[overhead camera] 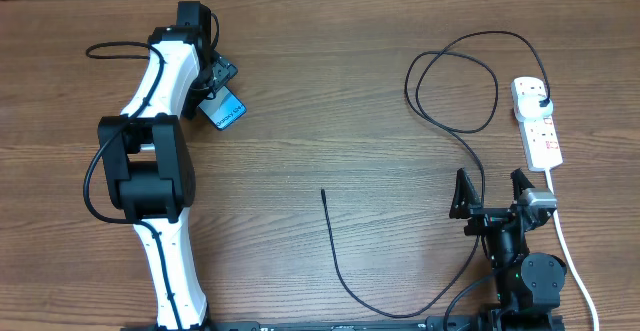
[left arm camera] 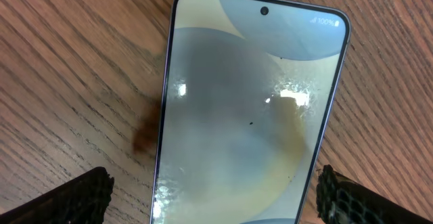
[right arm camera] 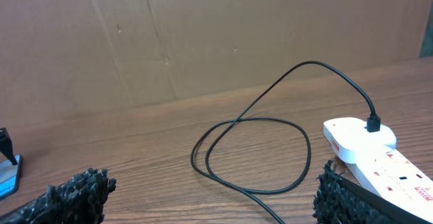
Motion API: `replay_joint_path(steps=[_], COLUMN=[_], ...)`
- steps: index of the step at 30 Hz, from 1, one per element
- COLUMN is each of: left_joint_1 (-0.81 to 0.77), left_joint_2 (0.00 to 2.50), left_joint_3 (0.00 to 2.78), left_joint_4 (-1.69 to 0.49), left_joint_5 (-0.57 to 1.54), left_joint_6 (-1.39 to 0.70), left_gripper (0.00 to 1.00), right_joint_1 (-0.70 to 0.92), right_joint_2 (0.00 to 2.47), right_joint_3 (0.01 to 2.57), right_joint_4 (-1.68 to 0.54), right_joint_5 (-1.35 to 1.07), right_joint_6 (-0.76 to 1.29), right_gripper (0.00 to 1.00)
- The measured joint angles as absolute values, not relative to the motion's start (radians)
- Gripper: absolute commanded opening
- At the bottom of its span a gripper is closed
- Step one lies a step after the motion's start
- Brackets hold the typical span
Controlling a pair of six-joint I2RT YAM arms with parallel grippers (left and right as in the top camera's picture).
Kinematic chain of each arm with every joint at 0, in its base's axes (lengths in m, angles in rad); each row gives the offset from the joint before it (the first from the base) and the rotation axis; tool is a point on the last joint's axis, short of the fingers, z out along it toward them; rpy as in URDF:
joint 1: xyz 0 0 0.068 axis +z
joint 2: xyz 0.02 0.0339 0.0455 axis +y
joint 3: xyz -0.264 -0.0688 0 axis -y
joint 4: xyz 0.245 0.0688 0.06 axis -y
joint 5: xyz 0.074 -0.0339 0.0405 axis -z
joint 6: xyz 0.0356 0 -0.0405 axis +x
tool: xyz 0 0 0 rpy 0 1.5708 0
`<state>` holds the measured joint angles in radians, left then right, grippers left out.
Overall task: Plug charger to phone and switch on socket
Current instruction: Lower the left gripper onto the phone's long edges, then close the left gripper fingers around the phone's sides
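The phone (overhead camera: 226, 110) lies flat on the table at the upper left, screen lit. In the left wrist view the phone (left arm camera: 250, 102) fills the middle of the frame. My left gripper (left arm camera: 216, 197) is open with a finger on each side of the phone's lower end; the left finger stands clear of it and the right finger is close to its edge. The charger cable (overhead camera: 452, 79) loops at the upper right, with its plug (overhead camera: 541, 101) in the socket (overhead camera: 540, 131) and its free tip (overhead camera: 323, 192) at mid table. My right gripper (overhead camera: 490, 196) is open and empty, near the cable loop (right arm camera: 250, 149) and the socket (right arm camera: 379, 160).
The socket's white cord (overhead camera: 570, 256) runs down the right side past my right arm. The black cable sweeps along the front of the table (overhead camera: 380, 309). A brown cardboard wall (right arm camera: 203, 34) stands behind the table.
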<state>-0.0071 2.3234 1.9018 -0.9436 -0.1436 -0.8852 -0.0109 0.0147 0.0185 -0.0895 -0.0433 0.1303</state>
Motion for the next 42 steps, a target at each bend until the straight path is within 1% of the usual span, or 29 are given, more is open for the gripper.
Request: replay_joint_path(steps=[20, 42], left_joint_1=[-0.020, -0.027], left_joint_2=[2.355, 2.357], left_joint_3=[1.902, 1.902], left_joint_4=[-0.875, -0.916], left_joint_5=[-0.147, -0.159], left_joint_6=[-0.885, -0.885], left_gripper=[1.00, 1.00], right_joint_1=[-0.011, -0.011], right_joint_2=[0.015, 0.015], right_joint_3=[0.019, 0.019], right_joint_4=[-0.089, -0.089], right_joint_5=[-0.043, -0.044], right_joint_6=[0.131, 0.130], right_gripper=[1.00, 1.00])
